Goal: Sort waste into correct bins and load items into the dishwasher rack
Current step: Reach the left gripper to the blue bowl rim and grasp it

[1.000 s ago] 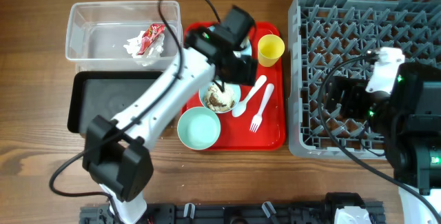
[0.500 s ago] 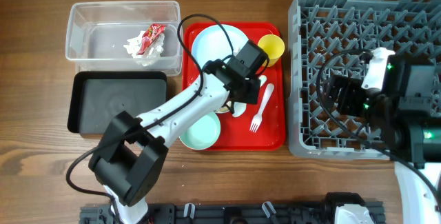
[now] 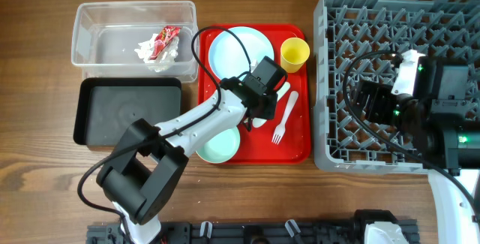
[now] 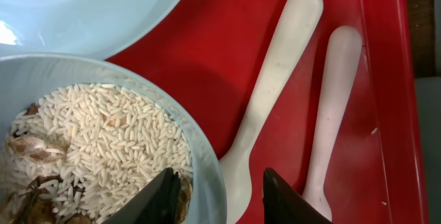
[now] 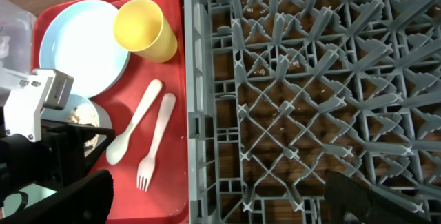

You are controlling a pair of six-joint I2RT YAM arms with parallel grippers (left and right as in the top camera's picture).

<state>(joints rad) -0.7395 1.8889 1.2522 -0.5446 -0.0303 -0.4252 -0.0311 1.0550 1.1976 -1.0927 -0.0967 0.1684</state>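
Note:
A pale blue bowl holding rice scraps sits on the red tray. My left gripper is open and straddles the bowl's right rim, one finger on the rice inside and one outside above the white spoon. The white fork lies beside the spoon. In the overhead view my left gripper hides most of that bowl. The plate, yellow cup and an empty bowl are nearby. My right gripper is open and empty above the grey rack.
The clear tub holds the red wrapper and white napkin. The black tray lies in front of it. The red serving tray sits between the bins and the rack. The empty bowl overhangs its front edge.
My left gripper has moved from over the plate toward the front and settled over the rice bowl's right rim. My right arm has shifted only slightly.

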